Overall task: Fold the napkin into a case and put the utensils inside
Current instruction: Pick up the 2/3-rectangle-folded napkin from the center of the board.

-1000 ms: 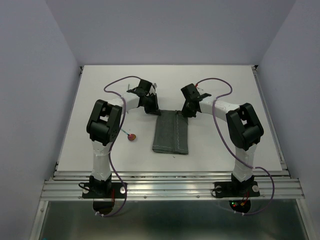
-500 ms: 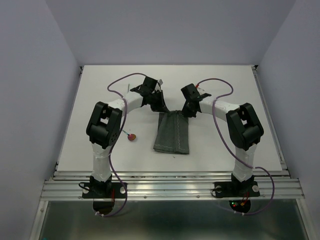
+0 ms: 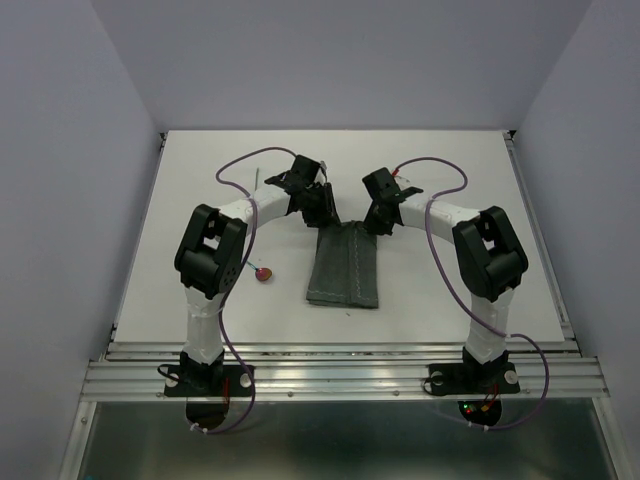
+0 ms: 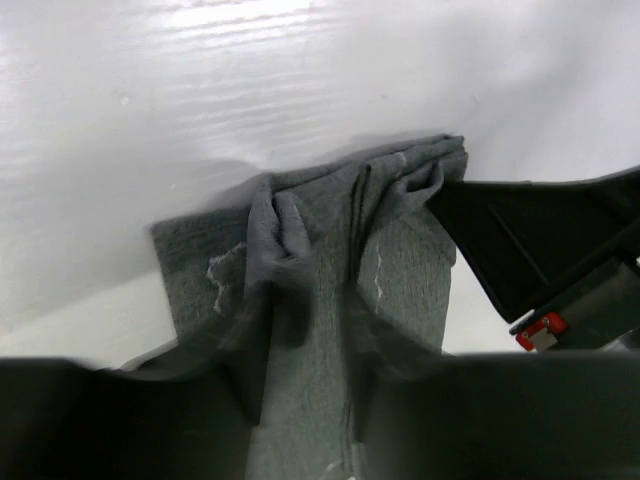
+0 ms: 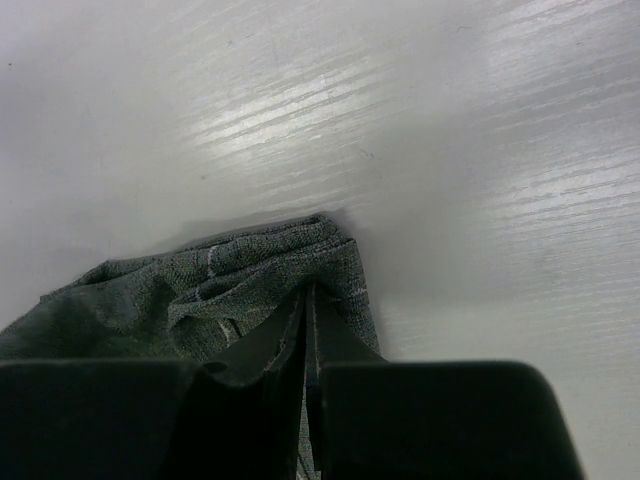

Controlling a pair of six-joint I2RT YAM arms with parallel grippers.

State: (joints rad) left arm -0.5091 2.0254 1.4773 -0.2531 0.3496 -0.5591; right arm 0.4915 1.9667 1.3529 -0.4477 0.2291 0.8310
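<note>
Looking first at the case (image 3: 343, 268), we are seeing a narrow dark grey pouch of folded cloth lying lengthwise on the white table (image 3: 450, 290). It is sitting about midway between the two arms, with its near end flat and square and its far end bunched into creases. Pale stitched seams are running along its length.

At the far right corner we are finding the right gripper (image 5: 305, 292) with its fingers pressed together on the cloth. It is pinching that corner so that it is rising a little off the table.

At the far left part we are finding the left gripper (image 4: 307, 345) with its fingers standing apart, one on each side of a raised ridge of the cloth. The wrist view is blurring them, so we are not able to tell whether they are touching the fabric. In that same view the right gripper's black finger is meeting the crumpled corner from the right side.

Moving outward, we are noticing the spoon (image 3: 263, 275) lying on the table to the left of the case and well apart from it. Its red bowl is pointing toward the case and its handle is slanting toward the left arm.

Beyond that, a metal rail (image 3: 340, 375) is running along the near edge where the arm bases are sitting. Pale lilac walls (image 3: 60, 200) are closing in the table on three sides.
</note>
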